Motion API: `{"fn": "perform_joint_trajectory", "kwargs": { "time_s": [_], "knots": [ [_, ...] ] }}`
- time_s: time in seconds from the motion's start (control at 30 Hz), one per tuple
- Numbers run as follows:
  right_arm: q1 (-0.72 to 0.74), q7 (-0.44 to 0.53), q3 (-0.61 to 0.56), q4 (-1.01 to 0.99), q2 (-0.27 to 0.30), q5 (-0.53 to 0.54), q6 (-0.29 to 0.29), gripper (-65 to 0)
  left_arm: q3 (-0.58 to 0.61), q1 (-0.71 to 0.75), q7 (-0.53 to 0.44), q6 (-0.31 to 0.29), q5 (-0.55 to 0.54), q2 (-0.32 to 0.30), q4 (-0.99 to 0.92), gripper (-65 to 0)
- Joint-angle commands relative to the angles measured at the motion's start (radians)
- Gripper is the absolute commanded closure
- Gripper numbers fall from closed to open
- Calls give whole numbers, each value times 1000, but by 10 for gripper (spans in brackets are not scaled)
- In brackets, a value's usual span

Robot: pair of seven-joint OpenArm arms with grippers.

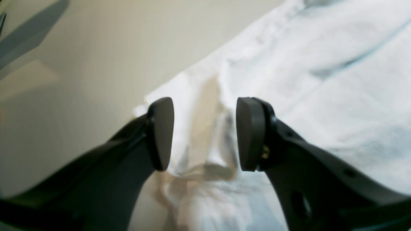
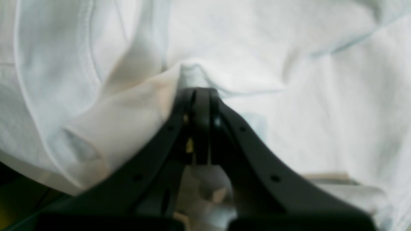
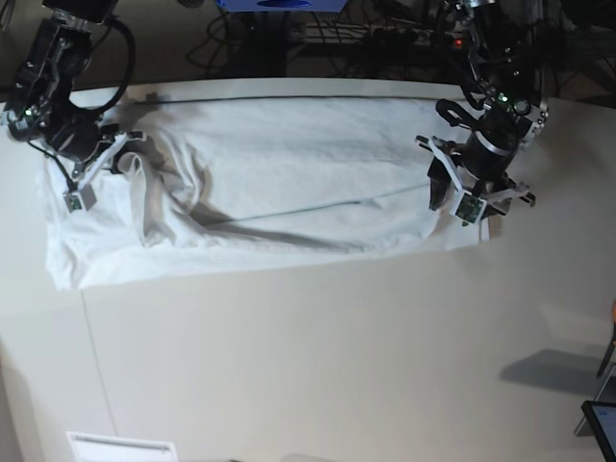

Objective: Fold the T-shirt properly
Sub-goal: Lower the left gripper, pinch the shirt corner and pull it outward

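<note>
Your right gripper point(image 3: 123, 162) is at the left of the base view, its jaws pinched tight on a fold of the T-shirt point(image 3: 279, 183); the shirt lies long across the white table point(image 3: 318, 356); your left gripper point(image 3: 460, 188) hangs over the shirt's right end, jaws part open and holding nothing.

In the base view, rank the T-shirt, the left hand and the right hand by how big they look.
1. T-shirt, by far the largest.
2. Left hand and right hand: too alike to rank.
</note>
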Motion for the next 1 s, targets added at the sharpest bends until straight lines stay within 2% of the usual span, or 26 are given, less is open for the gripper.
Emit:
{"fn": "perform_joint_trajectory", "kwargs": {
  "time_s": [0.0,0.27,0.3,0.43,0.47,0.67,0.8,0.97],
  "knots": [
    [1,-4,3,10,11,-20,-2,0,2,5,-17,6,-4,-15,26,-309],
    [-1,-4,3,10,11,-18,1,0,-1,53,-17,6,-6,-21,31,-294],
    [-1,-4,3,10,11,-18,2,0,-1,57,-17,6,-6,-22,31,-264],
    [-2,-4,3,10,11,-18,2,0,-1,63,-19,6,-7,-42,31,-52],
    [-2,-4,3,10,11,-18,2,0,-1,67,-19,6,-7,-49,31,-42],
    [-1,-3,3,10,11,-18,2,0,-1,83,-22,6,-7,-121,31,-35],
    [2,-3,3,10,10,-15,2,0,-1,83,-23,6,-7,-190,31,-34],
    [5,0,3,10,-21,-18,2,0,7,83,-25,6,-9,-299,31,-34]
  ]
}}
